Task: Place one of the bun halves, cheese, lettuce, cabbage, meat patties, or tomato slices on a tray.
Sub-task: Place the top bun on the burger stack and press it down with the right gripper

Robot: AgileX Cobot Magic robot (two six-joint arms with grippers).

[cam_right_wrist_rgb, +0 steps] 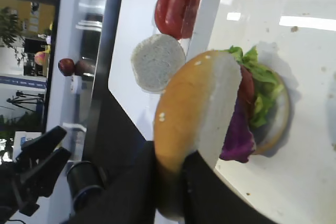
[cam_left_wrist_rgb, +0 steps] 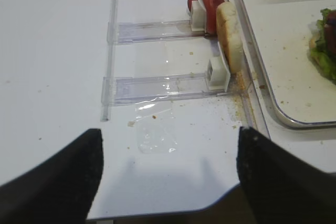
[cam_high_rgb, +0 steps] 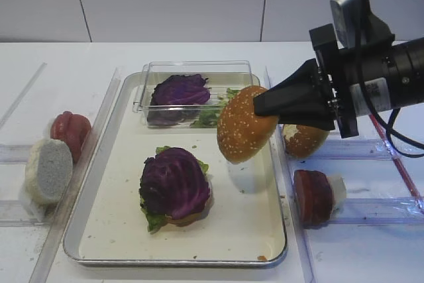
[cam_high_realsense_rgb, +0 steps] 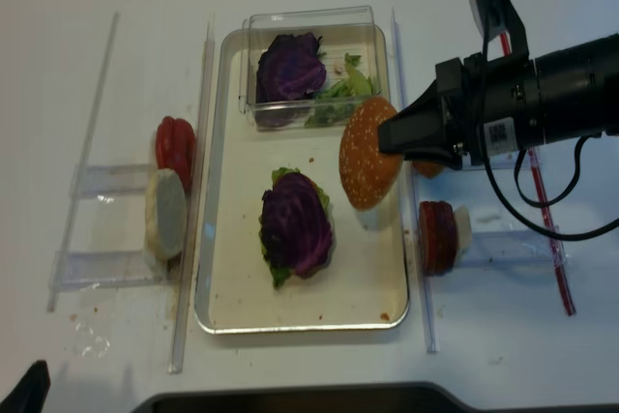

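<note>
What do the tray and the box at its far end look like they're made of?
Tray: likely metal, going by its silvery, shiny raised rim; the inner surface looks matte cream. Box: clear, glossy plastic, with purple cabbage visible through its walls.

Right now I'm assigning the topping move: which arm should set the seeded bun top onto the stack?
Right. Its gripper already holds the sesame-seeded golden bun top above the silver-rimmed tray, beside the purple cabbage stack.

Bright, even light falls from above, throwing a soft shadow of the bun I hold onto the tray and white glare patches across it in my right wrist view, where my own dark fingers blur.
</note>
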